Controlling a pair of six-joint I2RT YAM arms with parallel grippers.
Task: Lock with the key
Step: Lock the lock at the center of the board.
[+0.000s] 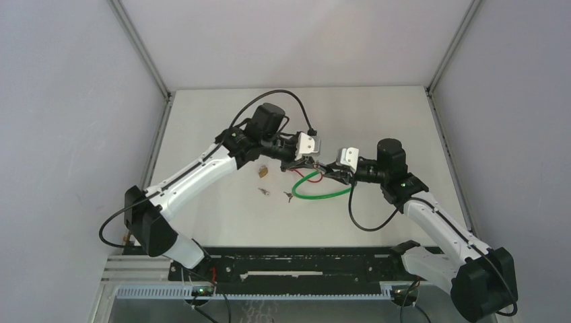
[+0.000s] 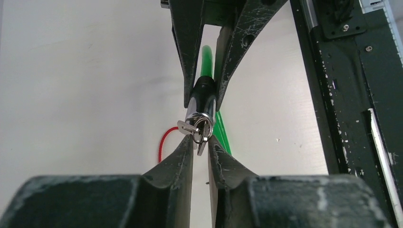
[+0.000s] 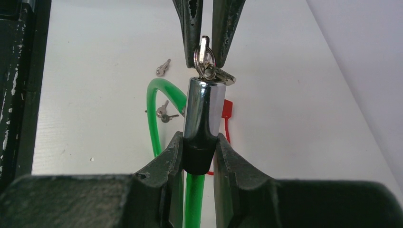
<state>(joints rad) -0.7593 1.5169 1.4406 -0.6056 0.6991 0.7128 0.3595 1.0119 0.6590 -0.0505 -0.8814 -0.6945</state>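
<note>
Contact between the left claw (image 2: 200, 140) and the key (image 2: 198, 129) is hard to judge. Its fingers stand narrow on either side of the key and its ring, but whether they pinch it cannot be told. The key sits in the end of the lock barrel (image 3: 202, 109), held above the worktop (image 1: 222, 121) by the right claw (image 3: 199, 138), which is clamped on the barrel's black collar. The green cable (image 3: 157, 109) runs partly behind the barrel. Loose keys (image 3: 163, 113) and a red tag (image 3: 227, 111) lie nearby, along with a small brass-coloured object (image 1: 263, 172) too small to identify.
</note>
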